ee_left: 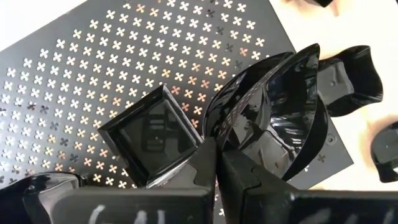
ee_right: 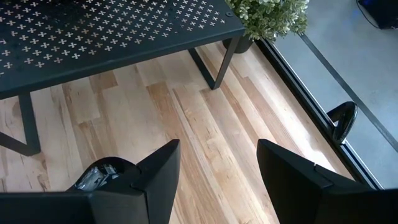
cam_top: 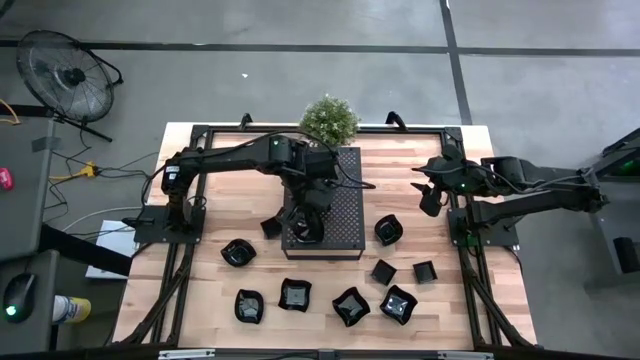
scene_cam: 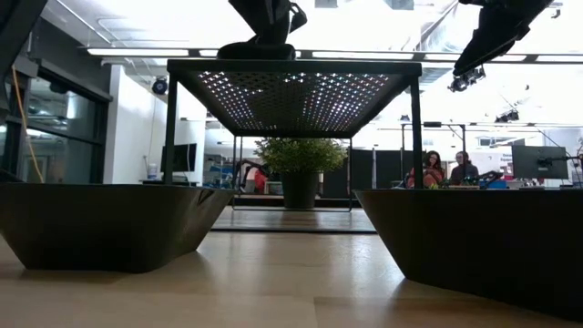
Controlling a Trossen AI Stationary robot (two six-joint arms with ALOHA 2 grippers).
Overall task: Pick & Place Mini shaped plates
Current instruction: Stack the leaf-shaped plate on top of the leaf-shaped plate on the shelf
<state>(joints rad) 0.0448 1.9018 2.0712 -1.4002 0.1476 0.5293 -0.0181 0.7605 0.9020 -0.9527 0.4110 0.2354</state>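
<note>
Here the left pincer (cam_top: 305, 222) hangs over the near end of the raised black perforated metal tray (cam_top: 345, 190), its fingers pressed together on the rim of a glossy black wavy-rimmed mini plate (ee_left: 280, 118). In the left wrist view that plate stands tilted on edge above the tray's cross-shaped holes, and a glossy black square mini plate (ee_left: 152, 134) rests flat on the tray just beside it.

The remaining small glossy black plates lie scattered on the pale wooden bench (cam_top: 200, 290). One sits tilted against the tray's left side (cam_top: 271, 226), a round one (cam_top: 237, 252) lies further left, and one rests just right of the tray (cam_top: 388, 230). Two small square ones (cam_top: 384, 271) (cam_top: 424, 270) sit side by side nearer the front. Four more form a loose row along the front: (cam_top: 248, 305), (cam_top: 295, 294), (cam_top: 351, 306) and (cam_top: 398, 304).

The right pincer (cam_top: 430, 197) hovers above bare bench well to the right of the tray, its fingers spread apart and holding nothing. A small green potted plant (cam_top: 328, 120) stands at the bench's far edge behind the tray.
</note>
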